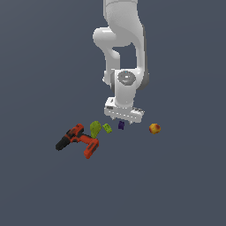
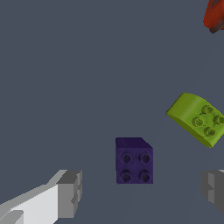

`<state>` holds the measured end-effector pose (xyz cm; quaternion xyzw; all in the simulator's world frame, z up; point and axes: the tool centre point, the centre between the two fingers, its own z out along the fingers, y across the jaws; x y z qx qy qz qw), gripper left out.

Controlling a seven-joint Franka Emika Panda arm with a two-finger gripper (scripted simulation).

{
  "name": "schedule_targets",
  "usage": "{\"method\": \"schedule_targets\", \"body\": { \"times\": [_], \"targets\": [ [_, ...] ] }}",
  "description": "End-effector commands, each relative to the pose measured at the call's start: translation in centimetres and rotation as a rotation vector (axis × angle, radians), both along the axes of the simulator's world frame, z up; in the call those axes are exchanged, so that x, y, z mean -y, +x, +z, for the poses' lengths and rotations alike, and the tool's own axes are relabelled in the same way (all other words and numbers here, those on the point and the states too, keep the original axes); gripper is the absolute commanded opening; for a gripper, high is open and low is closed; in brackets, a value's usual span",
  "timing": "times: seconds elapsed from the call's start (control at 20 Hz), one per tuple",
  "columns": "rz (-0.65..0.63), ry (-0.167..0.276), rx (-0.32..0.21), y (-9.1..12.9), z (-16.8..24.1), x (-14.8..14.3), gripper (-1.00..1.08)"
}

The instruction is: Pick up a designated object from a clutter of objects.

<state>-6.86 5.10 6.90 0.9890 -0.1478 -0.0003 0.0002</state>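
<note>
The designated object, a tiny dark purple studded block [image 1: 121,125] [image 2: 134,162], lies on the grey floor within the clutter of objects. My gripper [image 1: 123,119] [image 2: 142,190] hangs just above it and is open. In the wrist view the purple block sits between the two grey fingers [image 2: 70,192], nearer the middle, with a gap on each side. Nothing is held.
A small yellow-green block [image 1: 107,128] [image 2: 197,118] lies close beside the purple one, then a yellow-green pear shape [image 1: 95,128] and an orange-red and black power drill [image 1: 78,140] [image 2: 214,15] toward the exterior view's left. A red-yellow round fruit [image 1: 154,128] sits toward its right.
</note>
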Motion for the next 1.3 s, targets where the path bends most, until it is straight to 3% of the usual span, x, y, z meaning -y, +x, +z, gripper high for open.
{"method": "schedule_targets", "body": {
  "times": [0.0,0.7,0.75,1.25],
  "targets": [
    [0.0,0.0,0.0,-0.1,-0.6,0.0,1.0],
    [-0.002,0.0,0.001,-0.1,-4.7,0.0,1.0],
    [-0.002,0.0,0.001,-0.1,-4.7,0.0,-1.0],
    [-0.002,0.0,0.001,-0.1,-4.7,0.0,-1.0]
  ]
}}
